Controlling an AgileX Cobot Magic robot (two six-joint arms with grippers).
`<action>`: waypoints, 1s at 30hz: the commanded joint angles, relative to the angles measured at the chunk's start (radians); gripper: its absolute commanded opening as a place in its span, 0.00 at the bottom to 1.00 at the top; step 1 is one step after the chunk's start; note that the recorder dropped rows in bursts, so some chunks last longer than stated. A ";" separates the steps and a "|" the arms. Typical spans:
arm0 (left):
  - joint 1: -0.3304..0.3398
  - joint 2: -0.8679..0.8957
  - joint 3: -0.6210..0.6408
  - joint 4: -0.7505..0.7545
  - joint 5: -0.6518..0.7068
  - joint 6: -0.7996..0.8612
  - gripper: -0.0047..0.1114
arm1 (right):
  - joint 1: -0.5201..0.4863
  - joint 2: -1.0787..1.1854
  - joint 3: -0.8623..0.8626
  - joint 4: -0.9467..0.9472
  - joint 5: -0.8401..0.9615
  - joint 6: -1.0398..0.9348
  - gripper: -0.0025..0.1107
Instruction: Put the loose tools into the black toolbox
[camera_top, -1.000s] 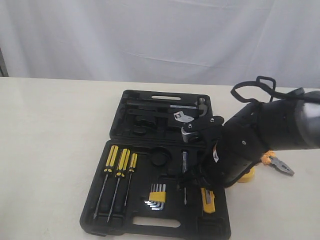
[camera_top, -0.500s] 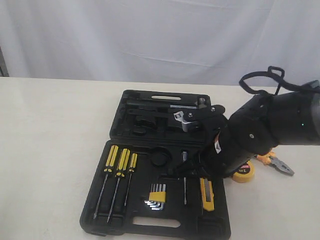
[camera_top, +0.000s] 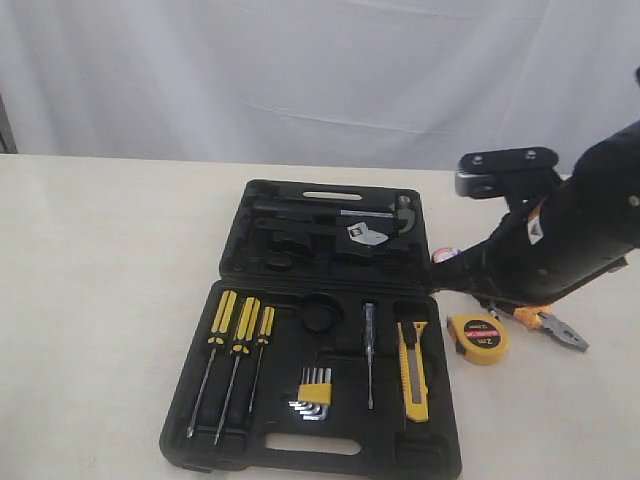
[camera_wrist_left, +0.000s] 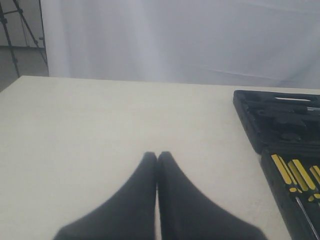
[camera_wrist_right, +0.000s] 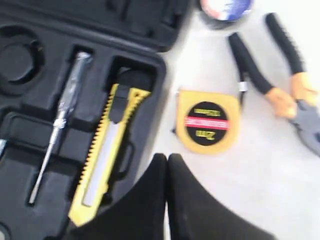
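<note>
Beige table (camera_top: 100, 300) carries yellow, black-faced tape measure (camera_top: 478, 338).

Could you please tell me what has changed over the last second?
The right gripper lifted off the lower right part of the toolbox and pulled back to the right; it is shut and empty. That uncovers the utility knife, lying in its slot. The tape measure, pliers, tape roll and screwdrivers stayed put.
</note>
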 joint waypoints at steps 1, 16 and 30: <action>-0.002 -0.003 0.002 0.003 -0.001 -0.001 0.04 | -0.062 -0.047 0.003 0.001 0.050 -0.005 0.02; -0.002 -0.003 0.002 0.003 -0.001 -0.001 0.04 | -0.189 -0.042 -0.085 -0.005 0.147 -0.066 0.02; -0.002 -0.003 0.002 0.003 -0.001 -0.001 0.04 | -0.189 0.134 -0.290 -0.014 0.209 -0.112 0.02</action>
